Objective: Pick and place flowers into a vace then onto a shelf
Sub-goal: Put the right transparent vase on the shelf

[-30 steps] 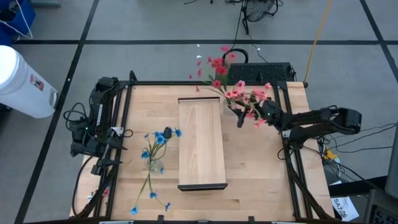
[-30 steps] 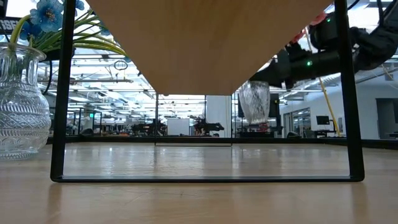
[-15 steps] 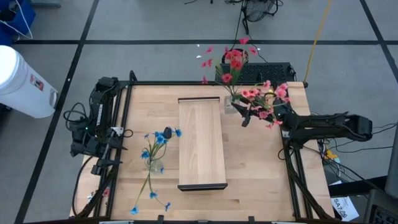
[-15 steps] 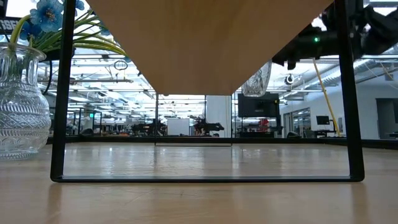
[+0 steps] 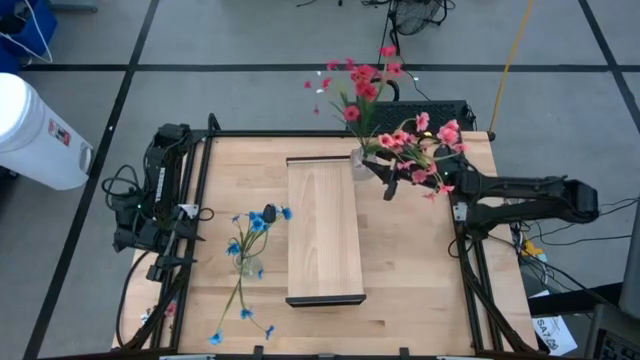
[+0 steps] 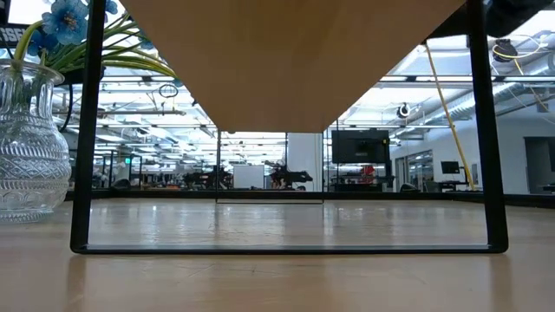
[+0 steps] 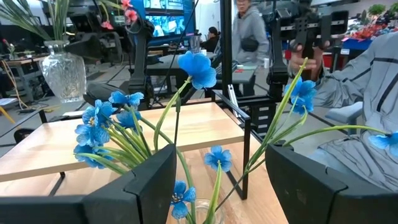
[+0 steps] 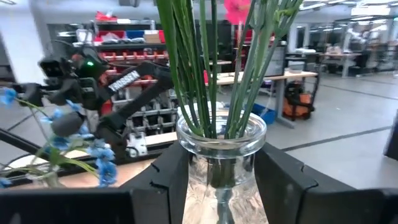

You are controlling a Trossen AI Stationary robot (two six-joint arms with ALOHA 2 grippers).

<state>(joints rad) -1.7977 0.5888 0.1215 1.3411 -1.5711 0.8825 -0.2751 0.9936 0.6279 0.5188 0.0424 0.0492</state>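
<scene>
A clear glass vase (image 5: 359, 160) of red-pink flowers (image 5: 400, 145) hangs in the air beside the far right corner of the shelf (image 5: 323, 230), a pale plank on black legs (image 6: 82, 130). My right gripper (image 5: 374, 172) is shut on this vase. The left wrist view shows the vase (image 7: 62, 71) far off. A second cut-glass vase (image 6: 30, 147) of blue flowers (image 5: 255, 222) stands by its base on the table, left of the shelf. My left gripper (image 5: 200, 212) waits open at the table's left edge, with the blue flowers (image 7: 198, 67) in front of it. My right gripper pinches the vase just under its rim (image 8: 219, 163), one finger (image 8: 166, 177) on each side of the glass. The fingers come level from the table's right side. The vase is upright and lifted clear of the table, with its green stems (image 8: 205, 68) rising out of the mouth.
A black box (image 5: 420, 115) sits beyond the table's far right corner and a white bin (image 5: 35, 130) stands off the table's left. Bare wood (image 5: 410, 260) lies between the shelf and the right edge. A person (image 7: 249, 31) stands beyond the table.
My right gripper has risen with the red-flower vase and drifted a little toward the shelf's far end. The vase has gone out of the top of the low view. It tipped briefly on the way and stands upright now.
</scene>
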